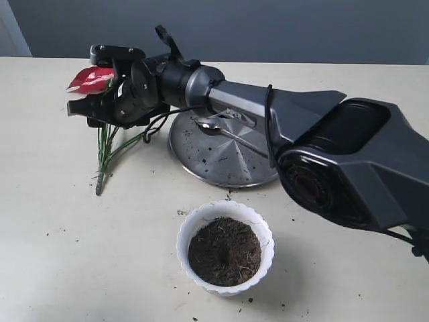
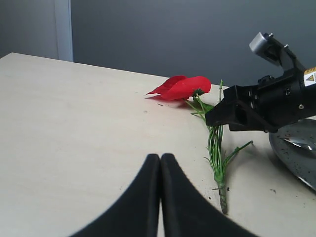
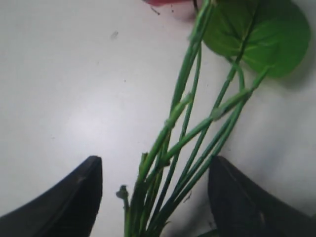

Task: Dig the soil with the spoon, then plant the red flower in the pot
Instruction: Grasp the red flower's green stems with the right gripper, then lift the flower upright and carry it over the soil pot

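Exterior view showed a round steel plate (image 1: 214,164) on the pale tabletop (image 1: 60,255), and everything else sat around it. The spoon (image 1: 224,132) lay on the plate, its bowl toward the plate's left rim. The red flower (image 1: 90,79) lay flat on the tabletop just left of the plate, with its red head away from the camera and its green stems running toward the camera. The white pot (image 1: 191,231) stood upright in front of the plate, apart from it, filled with dark soil (image 1: 224,251) that had a small hollow in the middle.

The right arm reached across over the plate, and the right fingers (image 1: 80,107) hung just left of it, low over the flower. In the right wrist view those fingers (image 3: 74,197) were spread wide on either side of the stems (image 3: 182,128), with a gap showing on each side and nothing gripped.

In the left wrist view the left fingers (image 2: 143,197) were pressed together and empty, high over bare tabletop. The flower (image 2: 185,86) lay beyond them, and the plate's edge (image 2: 296,163) showed further off.
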`<state>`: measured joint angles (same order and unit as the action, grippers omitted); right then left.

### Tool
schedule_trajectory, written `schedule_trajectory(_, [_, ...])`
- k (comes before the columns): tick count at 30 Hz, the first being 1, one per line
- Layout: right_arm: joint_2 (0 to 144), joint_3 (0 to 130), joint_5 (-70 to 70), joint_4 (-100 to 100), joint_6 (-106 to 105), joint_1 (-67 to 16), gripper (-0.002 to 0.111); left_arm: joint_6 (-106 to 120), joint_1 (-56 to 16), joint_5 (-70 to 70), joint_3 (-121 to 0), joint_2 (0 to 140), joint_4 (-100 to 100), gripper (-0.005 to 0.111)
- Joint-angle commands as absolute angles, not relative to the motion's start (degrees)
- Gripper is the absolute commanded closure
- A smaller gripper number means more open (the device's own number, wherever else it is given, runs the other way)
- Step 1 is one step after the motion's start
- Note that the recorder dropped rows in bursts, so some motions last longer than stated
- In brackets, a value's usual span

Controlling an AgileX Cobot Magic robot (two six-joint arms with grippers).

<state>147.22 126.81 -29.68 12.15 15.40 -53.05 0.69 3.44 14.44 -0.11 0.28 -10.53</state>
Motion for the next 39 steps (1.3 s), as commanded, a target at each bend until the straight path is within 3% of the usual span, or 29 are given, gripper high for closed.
schedule_trajectory(1, [148.9,127.1,-29.7,12.8,15.5,-53.4,0.048,0.6,3.3,13.7,0.0,0.0,-10.5,0.106])
schedule_trajectory(5, [149.5,127.1,-29.4,13.7,15.5,-53.4,0.054,0.6,3.3,13.7,0.0,0.0,-10.5,0.106])
schedule_trajectory(7, [149.5,127.1,-29.3,13.7,15.5,-53.4,0.068,0.6,3.3,13.7,0.0,0.0,-10.5,0.106])
schedule_trajectory(8, [149.5,127.8,-29.4,13.7,15.5,-53.4,0.088,0.6,3.3,13.7,0.0,0.0,-10.5,0.106])
schedule_trajectory(10, [149.5,128.5,-29.4,13.8,15.5,-53.4,0.108,0.6,3.3,13.7,0.0,0.0,-10.5,0.106])
schedule_trajectory(18, [147.1,133.5,-27.5,14.2,15.5,-53.8,0.108,0.6,3.3,13.7,0.0,0.0,-10.5,0.106])
schedule_trajectory(26, [135.1,129.2,-28.6,10.4,6.5,-54.4,0.108,0.6,3.3,13.7,0.0,0.0,-10.5,0.106])
schedule_trajectory(32, [118.6,105.3,-14.7,10.9,2.2,-55.0,0.108,0.6,3.3,13.7,0.0,0.0,-10.5,0.106])
schedule_trajectory(39, [92.0,60.7,25.5,10.1,1.0,-55.1,0.108,0.6,3.3,13.7,0.0,0.0,-10.5,0.106])
